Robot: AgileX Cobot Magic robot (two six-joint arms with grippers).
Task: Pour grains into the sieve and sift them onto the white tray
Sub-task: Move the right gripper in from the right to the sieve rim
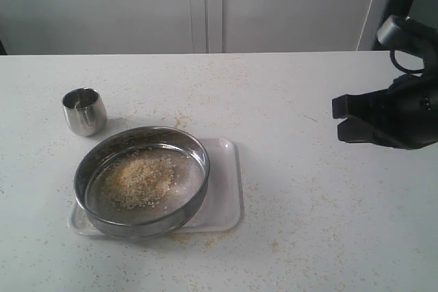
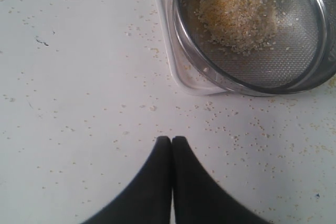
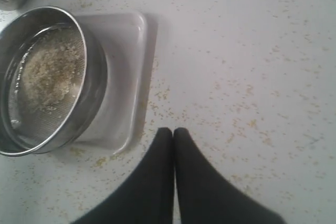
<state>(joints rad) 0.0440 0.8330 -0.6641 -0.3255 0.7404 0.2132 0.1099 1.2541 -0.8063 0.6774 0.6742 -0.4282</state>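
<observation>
both closed, empty: left gripper [image 2: 171, 139], right gripper [image 3: 174, 130]; grains [image 1: 140, 179] piled in sieve [image 1: 139, 228] atop white tray [image 1: 226, 196].

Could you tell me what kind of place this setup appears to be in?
Probably a robot test bench rather than a kitchen: a plain white table against plain pale panels, with a sieve, white tray and steel cup staged, grains scattered around.
</observation>
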